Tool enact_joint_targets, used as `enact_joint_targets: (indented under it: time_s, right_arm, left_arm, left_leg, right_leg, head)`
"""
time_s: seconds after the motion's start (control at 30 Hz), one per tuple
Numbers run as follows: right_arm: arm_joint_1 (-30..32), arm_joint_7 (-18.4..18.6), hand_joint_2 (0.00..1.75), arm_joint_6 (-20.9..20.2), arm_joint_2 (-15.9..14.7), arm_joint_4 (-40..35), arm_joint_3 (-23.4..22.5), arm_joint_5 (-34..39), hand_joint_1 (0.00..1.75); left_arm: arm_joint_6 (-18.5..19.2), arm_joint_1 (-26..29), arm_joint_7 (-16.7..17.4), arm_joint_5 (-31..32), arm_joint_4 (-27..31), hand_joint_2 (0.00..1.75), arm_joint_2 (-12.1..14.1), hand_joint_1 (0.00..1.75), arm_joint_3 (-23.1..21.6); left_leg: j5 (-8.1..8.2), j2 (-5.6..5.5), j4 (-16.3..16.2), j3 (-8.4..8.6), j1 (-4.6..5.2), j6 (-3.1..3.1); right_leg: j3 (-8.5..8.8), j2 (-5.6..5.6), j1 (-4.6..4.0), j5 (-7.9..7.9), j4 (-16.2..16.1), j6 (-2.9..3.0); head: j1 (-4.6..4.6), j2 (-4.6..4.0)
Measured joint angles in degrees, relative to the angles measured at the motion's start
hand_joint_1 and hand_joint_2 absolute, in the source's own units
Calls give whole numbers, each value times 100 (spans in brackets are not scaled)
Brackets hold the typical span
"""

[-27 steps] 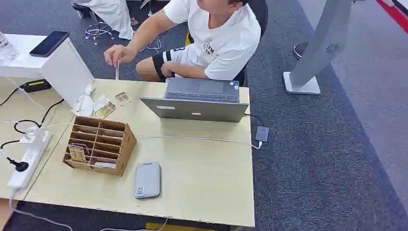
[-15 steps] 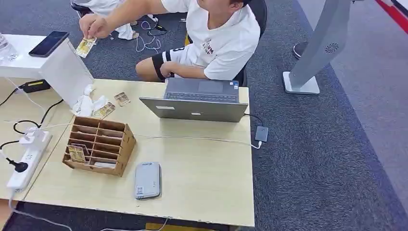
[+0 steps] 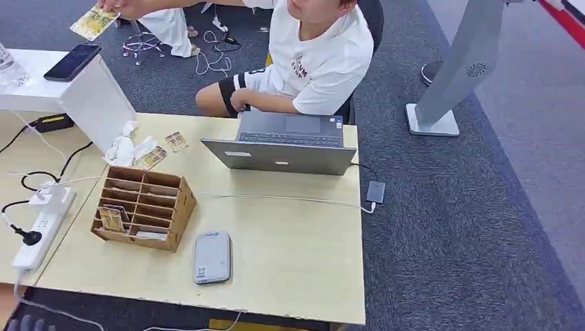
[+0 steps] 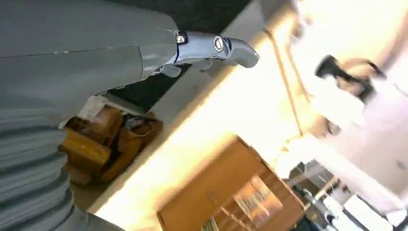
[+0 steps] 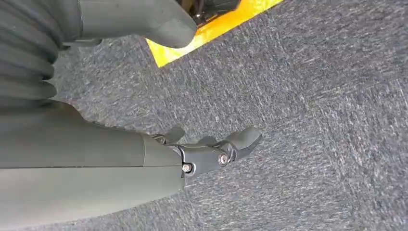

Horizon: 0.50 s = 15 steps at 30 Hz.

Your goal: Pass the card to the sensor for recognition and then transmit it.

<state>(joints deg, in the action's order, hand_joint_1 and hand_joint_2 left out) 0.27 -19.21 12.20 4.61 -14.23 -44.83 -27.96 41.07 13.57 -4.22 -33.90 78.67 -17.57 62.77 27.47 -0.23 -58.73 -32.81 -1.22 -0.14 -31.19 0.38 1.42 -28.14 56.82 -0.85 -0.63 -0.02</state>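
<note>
A person seated behind the table holds a yellow card (image 3: 93, 22) high at the far left, over the white box. Another card (image 3: 110, 219) stands in the front left slot of the wooden organizer (image 3: 159, 203). Two more cards (image 3: 150, 158) (image 3: 176, 141) lie behind it. The grey sensor (image 3: 212, 257) lies flat near the table's front edge. My left hand (image 3: 27, 323) (image 4: 144, 57) is level with the table top at its front left corner, fingers stretched out and empty, with the organizer (image 4: 231, 192) beyond it. My right hand (image 5: 159, 159) hangs over the carpet, holding nothing.
An open laptop (image 3: 286, 141) stands at the back of the table, its cable running to an adapter (image 3: 375, 191). A power strip (image 3: 38, 231) and cables lie on the left. A phone (image 3: 71, 62) rests on the white box (image 3: 93, 103). A grey stand (image 3: 455, 69) is at the right.
The person has lifted the card from the table's back edge up and to the left. My left fingertips have come into the head view's bottom left corner.
</note>
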Motion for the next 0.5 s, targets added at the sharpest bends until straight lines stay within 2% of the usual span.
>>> enact_joint_targets:
  time_s: [0.13, 0.33, 0.5]
  right_arm:
    - [-13, 55, 175, 24, 13, 24, 0, -124, 0]
    - [-29, 107, 175, 24, 42, 46, -7, -319, 0]
    - [-54, 192, 175, 22, 65, 77, -17, -485, 0]
  left_arm:
    - [-170, 23, -366, 440, 499, 175, 81, 0, -410]
    - [-767, 34, -775, 1107, 1107, 175, 338, 0, -1118]
    - [-1228, -99, -880, 1756, 1354, 175, 699, 0, -1752]
  left_leg:
    - [-4, -1, 0, 1, 1, 1]
    - [-7, 0, 0, 2, 1, -3]
    - [-9, 0, 0, 3, 1, -7]
  right_leg:
    - [1, -1, 1, 2, 1, 1]
    - [-1, 0, 1, 4, 4, 1]
    - [-2, 0, 1, 5, 5, 4]
  head:
    - [0, 0]
    - [-2, 0]
    - [0, 0]
